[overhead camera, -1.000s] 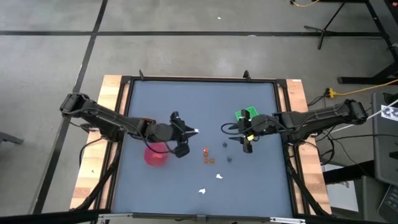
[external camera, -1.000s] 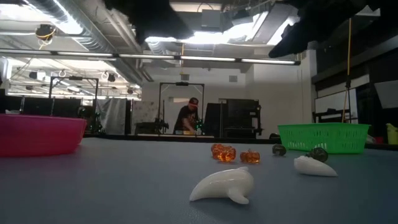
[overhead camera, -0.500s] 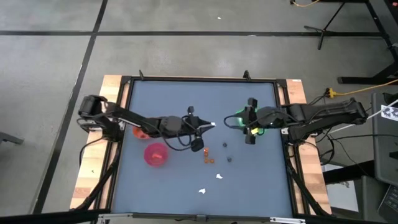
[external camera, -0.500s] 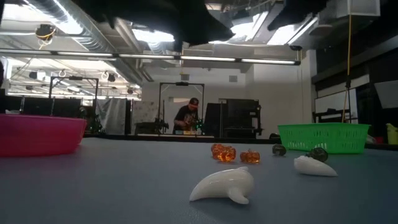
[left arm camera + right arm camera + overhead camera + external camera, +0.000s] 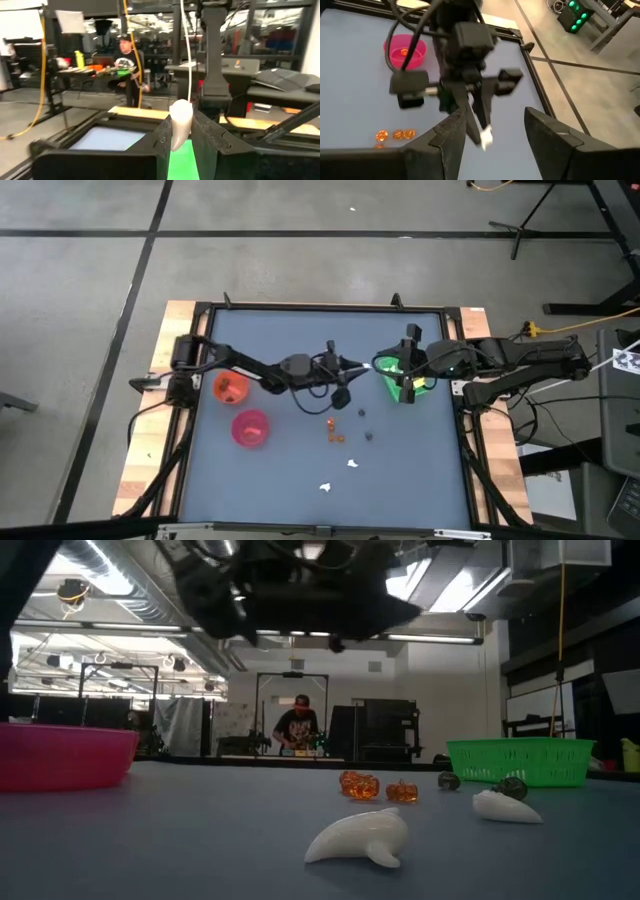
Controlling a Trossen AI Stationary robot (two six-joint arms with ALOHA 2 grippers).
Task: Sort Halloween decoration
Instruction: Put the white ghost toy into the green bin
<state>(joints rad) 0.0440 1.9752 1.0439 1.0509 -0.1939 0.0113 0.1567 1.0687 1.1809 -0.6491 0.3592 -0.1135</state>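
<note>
A blue-grey surface (image 5: 300, 350) seen from above carries two dark arms, three containers and a scatter of tiny Halloween pieces. The left arm reaches across the middle, and its left pincer (image 5: 183, 131) is closed on a white tooth-shaped piece (image 5: 180, 121), held upright between the fingers just left of the green tray (image 5: 403, 378); the right wrist view shows the same white piece (image 5: 485, 136) pinched at the fingertips. The right pincer (image 5: 492, 137) hovers over the green tray near the surface's right side, its fingers spread apart and holding nothing. What lies inside the green tray cannot be made out; in the low view only its meshed wall (image 5: 518, 760) shows. An orange bowl (image 5: 231, 387) sits on the left side with something small and orange inside. Just in front of it, a pink bowl (image 5: 250, 428) holds a few small orange pieces, seen from the right wrist (image 5: 404, 51). Loose on the surface between the bowls and the tray lie orange pumpkin pieces (image 5: 361, 784), two dark roundish pieces (image 5: 448, 780) and two more white pieces (image 5: 360, 837), well apart from every container. In the room beyond, a person (image 5: 299, 726) stands at a workbench.
</note>
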